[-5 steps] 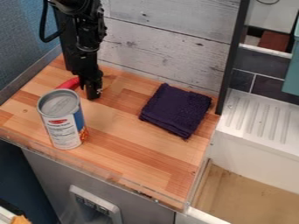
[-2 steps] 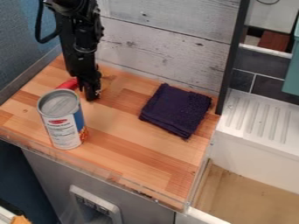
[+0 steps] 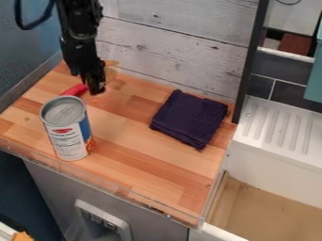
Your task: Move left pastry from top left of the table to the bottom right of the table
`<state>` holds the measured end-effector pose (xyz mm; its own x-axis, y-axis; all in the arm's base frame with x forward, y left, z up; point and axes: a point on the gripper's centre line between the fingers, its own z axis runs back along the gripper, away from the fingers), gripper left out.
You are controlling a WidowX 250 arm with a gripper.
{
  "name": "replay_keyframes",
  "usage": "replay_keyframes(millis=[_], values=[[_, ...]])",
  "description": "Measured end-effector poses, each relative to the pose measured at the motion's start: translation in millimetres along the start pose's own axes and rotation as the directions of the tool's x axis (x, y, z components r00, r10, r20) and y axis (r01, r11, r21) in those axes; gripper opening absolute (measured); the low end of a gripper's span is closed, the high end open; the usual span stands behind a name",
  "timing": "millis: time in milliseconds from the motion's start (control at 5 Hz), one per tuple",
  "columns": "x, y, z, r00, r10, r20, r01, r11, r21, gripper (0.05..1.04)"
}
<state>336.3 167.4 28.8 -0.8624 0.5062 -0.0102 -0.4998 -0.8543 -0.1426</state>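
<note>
Jaws over top left of counter (image 3: 135, 136); you can't tell gap or grip. Likely pastry (image 3: 112, 63), partly hidden, just beside them. Confirm your hold first, clear can (image 3: 65, 128) and cloth (image 3: 189, 118), lower gently bottom right.

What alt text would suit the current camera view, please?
A black robot gripper hangs over the far left of a striped wooden countertop, a tan item, possibly pastry, beside it. Nearer stands a white-and-blue cylindrical can, a red object behind it; a folded dark purple cloth lies right.
</note>
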Motion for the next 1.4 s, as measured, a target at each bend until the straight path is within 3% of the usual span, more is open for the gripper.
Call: replay_keyframes(millis=[200, 600, 1000, 1400], values=[[5, 27, 23, 0.997, -0.058, -0.042, 0.058, 0.998, 0.001, 0.535], [5, 114, 35, 0.95, -0.299, -0.089, 0.304, 0.951, 0.054, 0.535], [8, 167, 21, 0.89, -0.451, -0.063, 0.454, 0.889, 0.054, 0.535], [3, 189, -9, 0.849, -0.528, -0.01, 0.527, 0.847, 0.076, 0.535]])
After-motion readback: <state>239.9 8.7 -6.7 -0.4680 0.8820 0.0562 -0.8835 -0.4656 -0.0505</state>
